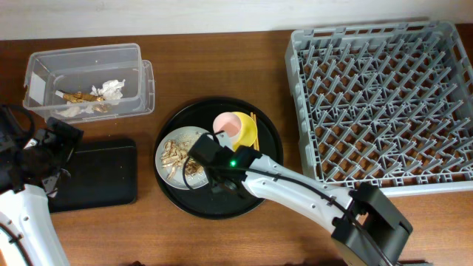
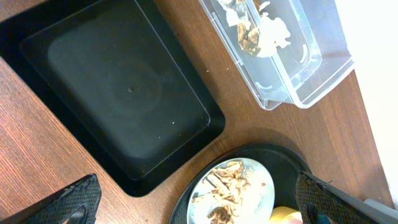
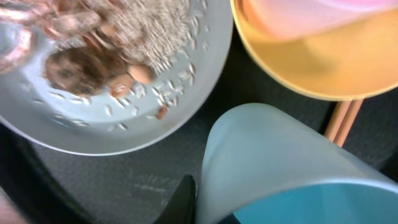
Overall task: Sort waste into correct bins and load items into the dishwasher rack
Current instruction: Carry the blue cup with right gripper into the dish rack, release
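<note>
Grey square plastic dishwasher rack [image 1: 378, 111] at the counter's [image 1: 222, 74] right. Large round black tray [image 1: 194, 114] left of it, then shallow black rectangular tray [image 2: 124, 93] under the wide-spread left hand [image 2: 199, 205]. Beside the grey round plate [image 3: 68, 124] there, pinch the small light-blue cup's wall with the right hand before lifting; grip unclear.

Lab-like tabletop rig — wooden table [image 1: 214, 66], grey dishwasher rack [image 1: 384, 103], robot arm [image 1: 295, 188]
</note>
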{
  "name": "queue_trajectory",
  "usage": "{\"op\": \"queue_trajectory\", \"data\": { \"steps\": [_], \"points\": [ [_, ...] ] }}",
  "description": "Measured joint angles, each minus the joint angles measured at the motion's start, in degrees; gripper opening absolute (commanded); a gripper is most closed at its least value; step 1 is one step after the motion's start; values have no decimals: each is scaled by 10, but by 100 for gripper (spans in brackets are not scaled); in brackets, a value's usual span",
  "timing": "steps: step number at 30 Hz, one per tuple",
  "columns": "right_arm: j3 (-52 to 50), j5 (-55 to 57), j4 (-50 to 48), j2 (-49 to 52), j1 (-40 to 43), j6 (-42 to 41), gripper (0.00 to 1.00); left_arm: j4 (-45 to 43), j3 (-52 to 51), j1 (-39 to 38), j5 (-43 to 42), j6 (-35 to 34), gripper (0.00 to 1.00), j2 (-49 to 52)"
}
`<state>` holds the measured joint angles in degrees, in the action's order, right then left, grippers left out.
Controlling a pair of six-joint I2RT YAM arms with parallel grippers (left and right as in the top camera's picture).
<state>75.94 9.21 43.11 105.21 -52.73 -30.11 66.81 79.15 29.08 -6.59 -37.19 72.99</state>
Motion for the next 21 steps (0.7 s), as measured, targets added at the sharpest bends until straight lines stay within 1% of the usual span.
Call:
{"op": "queue_trajectory", "data": {
  "steps": [4, 8, 11, 13, 15, 16, 18, 20, 21],
  "points": [
    [56, 4, 58, 0, 0, 0, 4, 0, 0, 0, 0, 0, 99, 0],
    [144, 31, 189, 1, 8, 3, 4, 0, 0, 0, 0, 0, 99, 0],
    [235, 46, 278, -2, 48, 16, 4, 0, 0, 0, 0, 0, 99, 0],
    [301, 49, 308, -5, 105, 41, 4, 0, 0, 0, 0, 0, 99, 0],
    [355, 23, 325, -11, 185, 80, 4, 0, 0, 0, 0, 0, 99, 0],
    [367, 11, 325, -13, 211, 92, 4, 0, 0, 0, 0, 0, 99, 0],
    [389, -36, 324, -19, 294, 125, 4, 0, 0, 0, 0, 0, 99, 0],
    [396, -97, 324, -24, 393, 157, 4, 0, 0, 0, 0, 0, 99, 0],
    [397, -137, 325, -24, 457, 177, 4, 0, 0, 0, 0, 0, 99, 0]
  ]
}}
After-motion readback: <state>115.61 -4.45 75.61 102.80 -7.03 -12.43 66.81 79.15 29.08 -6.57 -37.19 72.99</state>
